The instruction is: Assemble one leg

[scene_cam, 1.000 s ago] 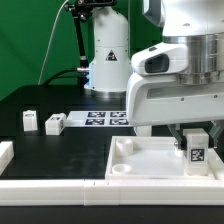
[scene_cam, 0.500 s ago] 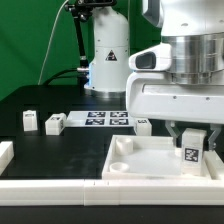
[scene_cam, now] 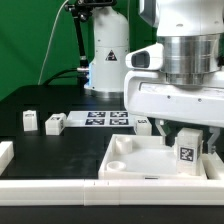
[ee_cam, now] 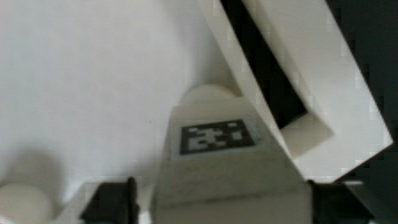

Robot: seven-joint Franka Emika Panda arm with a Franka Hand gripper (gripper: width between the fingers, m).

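Right now your gripper (scene_cam: 186, 133) hangs low over the white tray-like panel (scene_cam: 130, 168) near the exterior view's right, its two fingers pressed against the sides of the leg (scene_cam: 186, 155) they pinch. You can see that leg standing upright with its black-and-white tag facing the camera, its lower end down inside the panel's raised rim, toward the panel's right half in that view. Whether it touches the panel floor, you cannot tell from here.

In the wrist view the same leg (ee_cam: 217, 160) runs away from the camera, tag up, between the two dark fingertips (ee_cam: 118, 200) at its near end. Its far end sits close beside the panel's raised wall (ee_cam: 285, 90), over the pale floor of the panel.

Look to the exterior view's left and you find two more legs (scene_cam: 29, 122) and (scene_cam: 54, 124) standing on the black table (scene_cam: 70, 145), near each other but apart. A fourth leg (scene_cam: 143, 124) shows just behind the panel, partly hidden by the arm. The marker board (scene_cam: 105, 117) lies flat between them, farther back. Long white border bars (scene_cam: 50, 186) run along the front edge.
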